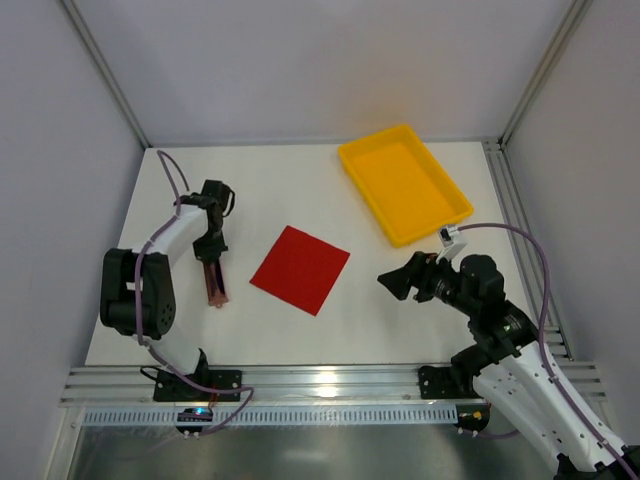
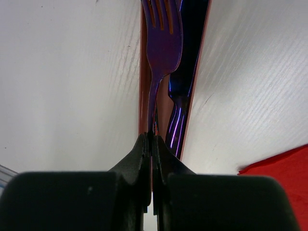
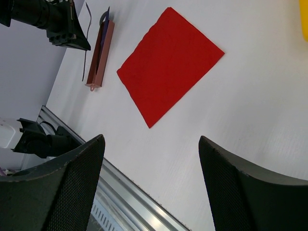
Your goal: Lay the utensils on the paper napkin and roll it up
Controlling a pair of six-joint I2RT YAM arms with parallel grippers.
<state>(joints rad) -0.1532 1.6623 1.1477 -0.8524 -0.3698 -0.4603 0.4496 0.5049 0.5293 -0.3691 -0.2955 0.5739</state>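
One utensil is held above, and the other lies in, a narrow brownish-red holder [image 2: 143, 96] at the table's left. The held one is a blue-purple fork [image 2: 163, 43]; the other, darker piece [image 2: 190, 48] lies to its right. My left gripper [image 2: 152, 139] is shut on the fork's thin handle, above the holder's middle in the top view. The paper napkin [image 1: 300, 268] is a flat red square in the middle of the table, a little right of the holder. My right gripper [image 1: 395, 282] hovers open to the napkin's right with nothing between its fingers, and the napkin [image 3: 168, 65] lies beyond them.
A yellow tray [image 1: 404, 185] stands at the back right. A metal rail [image 1: 330, 380] runs along the table's near edge. Grey walls close in the left, back and right sides.
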